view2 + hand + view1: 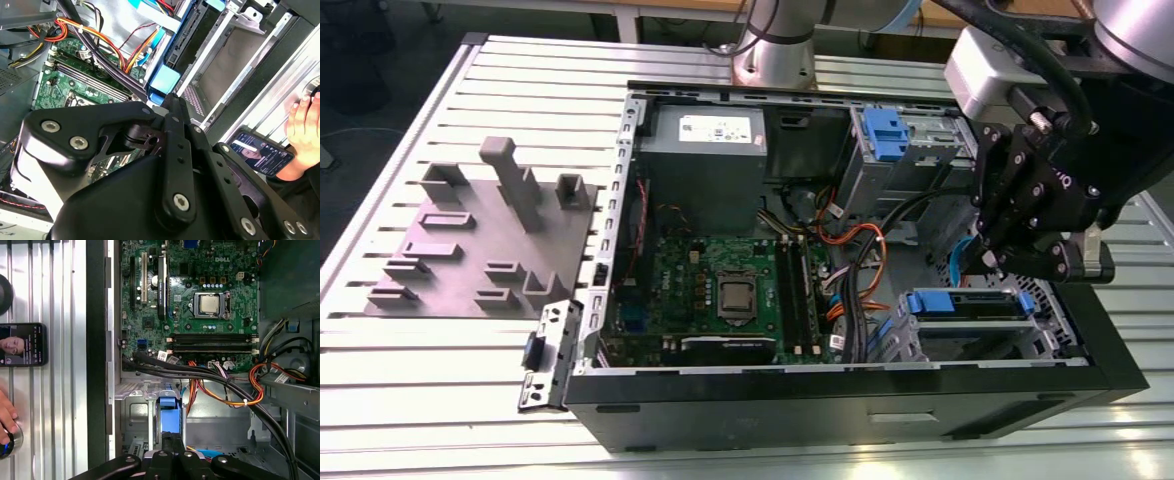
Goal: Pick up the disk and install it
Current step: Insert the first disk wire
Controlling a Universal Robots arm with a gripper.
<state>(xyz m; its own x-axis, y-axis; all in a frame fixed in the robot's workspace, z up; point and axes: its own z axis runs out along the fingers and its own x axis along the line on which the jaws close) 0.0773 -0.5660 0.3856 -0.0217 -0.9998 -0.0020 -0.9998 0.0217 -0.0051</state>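
Note:
The disk (967, 303) sits in the drive cage at the near corner of the open computer case on the exterior view's right, and its blue carrier front shows in both wrist views (164, 80) (169, 417). My gripper (994, 262) hangs just above that cage. Its black fingers are pressed together into a narrow tip (170, 100) (172, 440) right at the edge of the blue carrier. Nothing shows between the fingers, and I cannot tell whether the tip touches the carrier.
A second blue carrier (887, 135) sits in the far bay beside the grey power-supply box (714, 140). Orange and black cables (225, 390) run past the cage, next to the motherboard (720, 290). A grey fixture (480, 240) stands on the exterior view's left. A phone (22, 344) and a person's hand (7, 415) rest on the slotted table.

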